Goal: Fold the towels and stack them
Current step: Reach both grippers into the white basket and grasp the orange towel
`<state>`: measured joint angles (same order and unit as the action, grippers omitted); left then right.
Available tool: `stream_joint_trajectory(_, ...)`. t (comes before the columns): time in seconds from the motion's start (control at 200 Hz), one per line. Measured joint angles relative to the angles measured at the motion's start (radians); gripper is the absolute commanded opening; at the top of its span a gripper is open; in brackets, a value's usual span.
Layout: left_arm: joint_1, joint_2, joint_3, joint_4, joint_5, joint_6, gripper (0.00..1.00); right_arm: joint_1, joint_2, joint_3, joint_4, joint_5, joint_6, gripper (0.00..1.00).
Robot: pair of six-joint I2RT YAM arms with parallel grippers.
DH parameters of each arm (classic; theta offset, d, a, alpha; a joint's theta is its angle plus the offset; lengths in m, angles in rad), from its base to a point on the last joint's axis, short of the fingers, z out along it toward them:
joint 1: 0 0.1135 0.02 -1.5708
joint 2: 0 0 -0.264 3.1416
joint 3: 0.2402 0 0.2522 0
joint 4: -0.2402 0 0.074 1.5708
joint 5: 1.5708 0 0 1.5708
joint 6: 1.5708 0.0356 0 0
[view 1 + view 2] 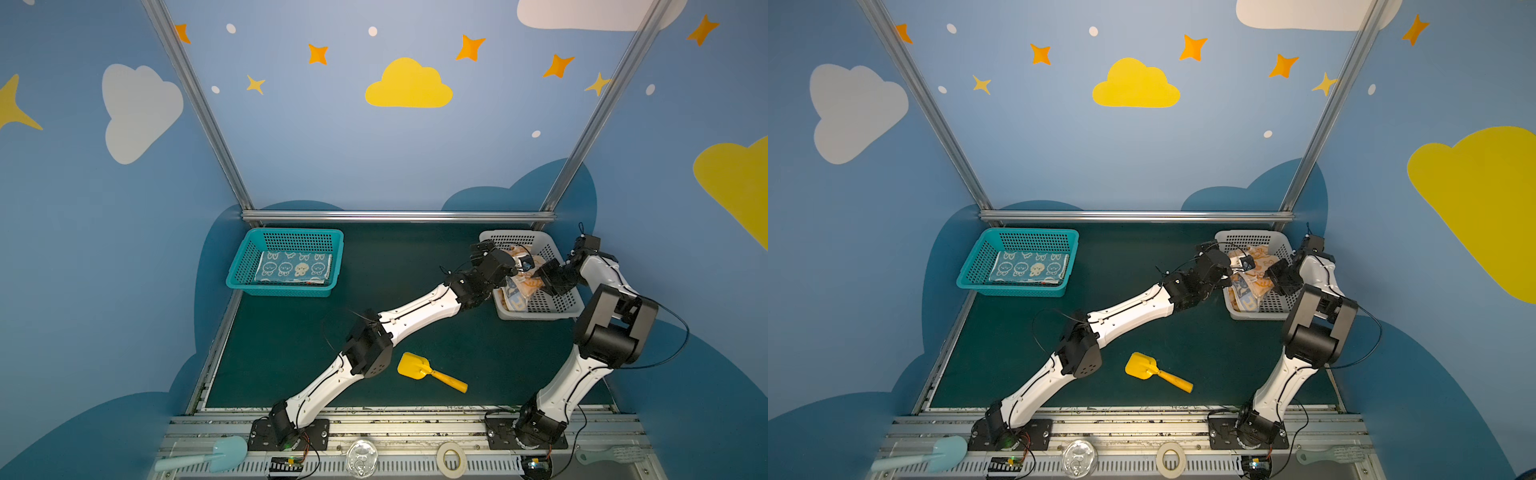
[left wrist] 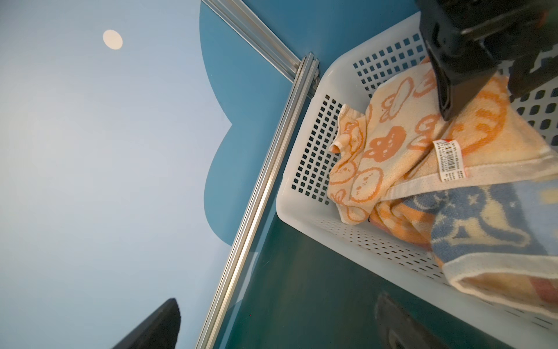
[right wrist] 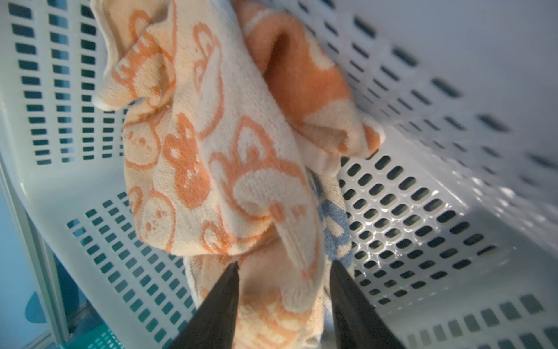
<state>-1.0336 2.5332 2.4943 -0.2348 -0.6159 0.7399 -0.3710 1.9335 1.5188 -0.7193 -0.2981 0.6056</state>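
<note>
The white basket (image 1: 540,314) was located at 2 o'clock on the green mat (image 1: 395,257), and the teal basket (image 1: 286,289) at 10 o'clock. A folded blue towel (image 1: 293,268) was laid flat inside the teal basket.

In both top views the crumpled towels in the white basket were only partly covered by the two wrists.

In the right wrist view the right gripper (image 3: 283,269) was set with its fingers part-way apart, one on either side of a fold of an orange-and-cream towel (image 3: 241,151). Whether the fold was clamped could not be determined. The finger bases were cut off by the frame edge. Only a strip of a blue-and-cream towel (image 3: 330,213) was exposed beneath the orange one.

The left gripper (image 2: 277,299) was spread wide near the white basket's 9 o'clock wall, with nothing held. One finger (image 2: 392,320) was rendered out of focus.

A yellow toy shovel (image 1: 413,366) was positioned at 6 o'clock.
</note>
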Motion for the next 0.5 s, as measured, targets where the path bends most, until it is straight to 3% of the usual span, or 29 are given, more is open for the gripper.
stream_joint_trajectory(0.085,0.003,0.001,0.000,-0.004,0.002,-0.006,1.00,0.007,0.009,0.013,-0.003,0.000,0.001,0.18)
stream_joint_trajectory(0.32,0.024,0.000,0.000,-0.060,0.015,-0.074,1.00,0.055,0.011,0.054,-0.021,0.029,-0.002,0.16)
stream_joint_trajectory(0.39,0.026,-0.002,0.000,-0.086,0.014,-0.089,1.00,0.068,0.003,0.056,-0.034,0.043,-0.006,0.06)
stream_joint_trajectory(0.501,0.027,-0.013,0.000,-0.129,0.008,-0.116,1.00,0.089,-0.029,0.068,-0.072,0.076,-0.011,0.05)
